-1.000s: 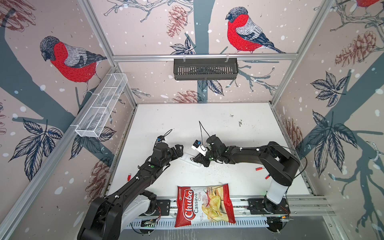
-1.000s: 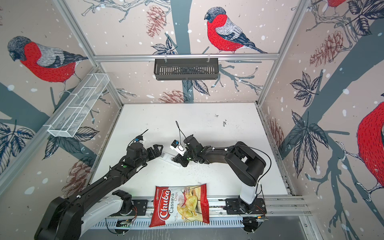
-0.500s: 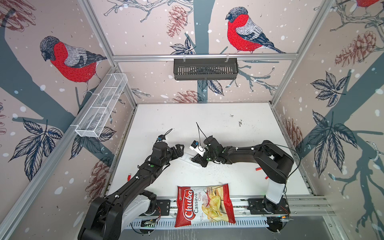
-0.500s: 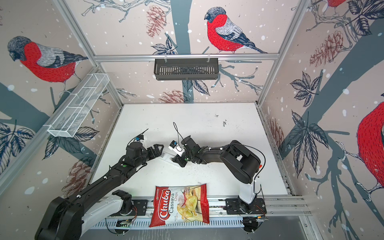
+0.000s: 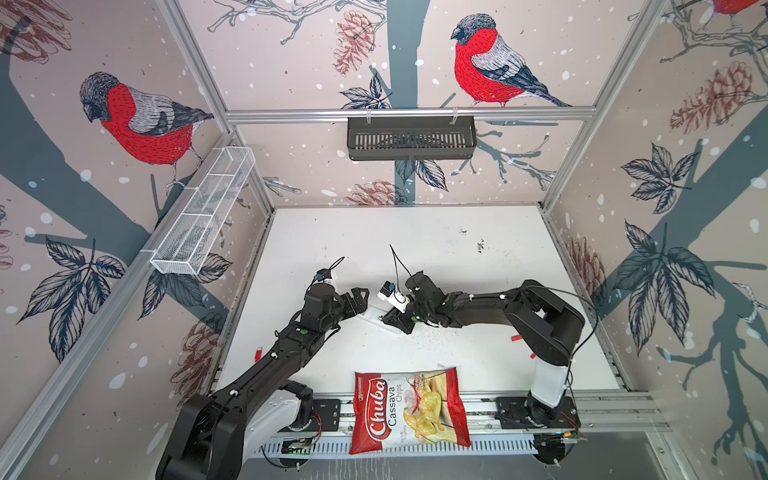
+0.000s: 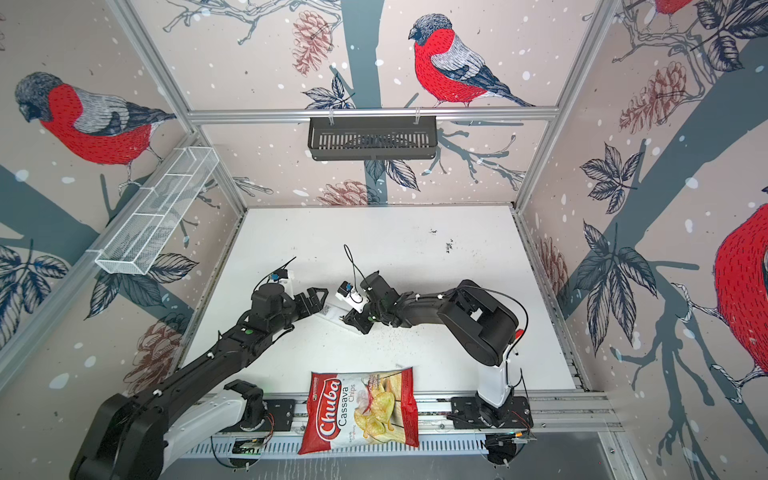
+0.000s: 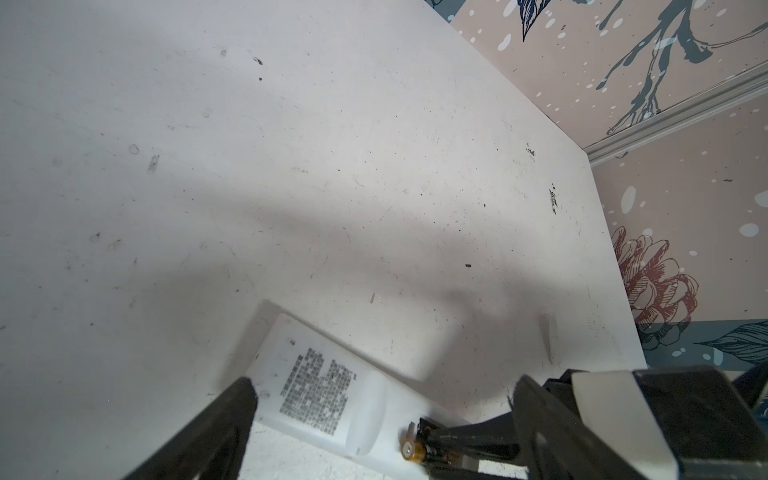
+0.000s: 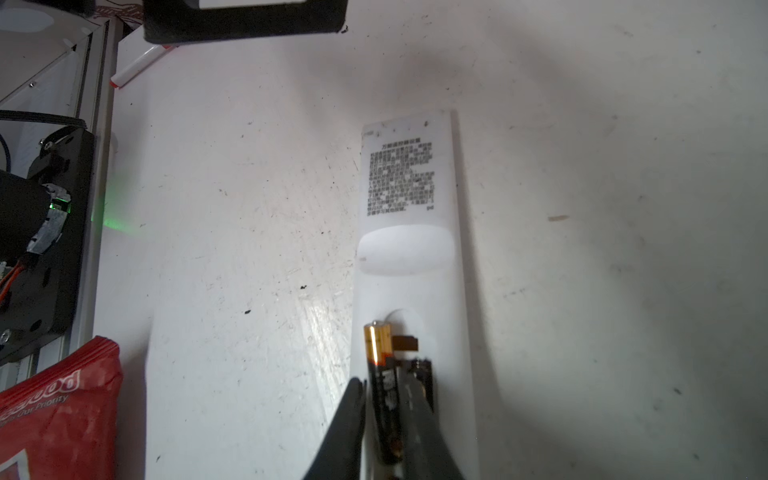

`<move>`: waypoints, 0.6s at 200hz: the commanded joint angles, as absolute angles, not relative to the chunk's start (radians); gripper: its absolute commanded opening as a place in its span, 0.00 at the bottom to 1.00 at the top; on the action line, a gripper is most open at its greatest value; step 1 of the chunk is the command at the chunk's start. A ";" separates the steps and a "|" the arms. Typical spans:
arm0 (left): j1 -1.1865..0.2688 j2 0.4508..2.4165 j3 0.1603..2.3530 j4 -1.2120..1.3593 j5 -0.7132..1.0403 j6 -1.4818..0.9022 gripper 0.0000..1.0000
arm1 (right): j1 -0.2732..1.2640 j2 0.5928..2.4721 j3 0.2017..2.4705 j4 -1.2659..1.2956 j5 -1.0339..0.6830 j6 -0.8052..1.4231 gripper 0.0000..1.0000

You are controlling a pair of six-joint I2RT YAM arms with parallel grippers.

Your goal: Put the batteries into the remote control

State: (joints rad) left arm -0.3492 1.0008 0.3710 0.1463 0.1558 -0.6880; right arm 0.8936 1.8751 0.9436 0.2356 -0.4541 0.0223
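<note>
The remote control (image 8: 409, 257) lies back up on the white table, printed text on its plain back, and shows in both top views (image 5: 371, 312) (image 6: 329, 311). My right gripper (image 8: 384, 386) is shut on one of the batteries (image 8: 381, 365), dark with a gold end, held along the remote over its open compartment. A second dark cylinder (image 8: 423, 380) lies beside it in the compartment. In the left wrist view the held battery (image 7: 413, 451) shows its gold end. My left gripper (image 7: 384, 415) stands open across the remote's printed end, holding nothing. Both grippers (image 5: 359, 297) (image 5: 392, 322) face each other mid-table.
A red bag of cassava chips (image 5: 409, 409) lies at the table's front edge. Small red-tipped bits lie at the left edge (image 5: 258, 354) and near the right arm (image 5: 516, 338). A black basket (image 5: 411, 137) hangs on the back wall, a wire basket (image 5: 203, 216) on the left wall.
My right gripper has edged a little left along the remote with the battery in it. The left arm has stayed put, open.
</note>
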 commanded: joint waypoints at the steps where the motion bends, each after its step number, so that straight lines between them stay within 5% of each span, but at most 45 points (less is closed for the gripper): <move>1: -0.346 1.004 0.379 0.174 0.174 -0.675 0.96 | 0.894 1.860 0.944 0.222 -0.437 0.012 0.22; 120: -0.352 1.162 0.399 0.358 0.553 -0.684 0.94 | 0.801 1.655 0.778 0.208 -0.367 0.237 0.42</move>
State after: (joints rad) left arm -0.3477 1.1549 0.3988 0.2989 0.4370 -0.6819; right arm 0.8101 1.6901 0.8047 0.2207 -0.4046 0.1555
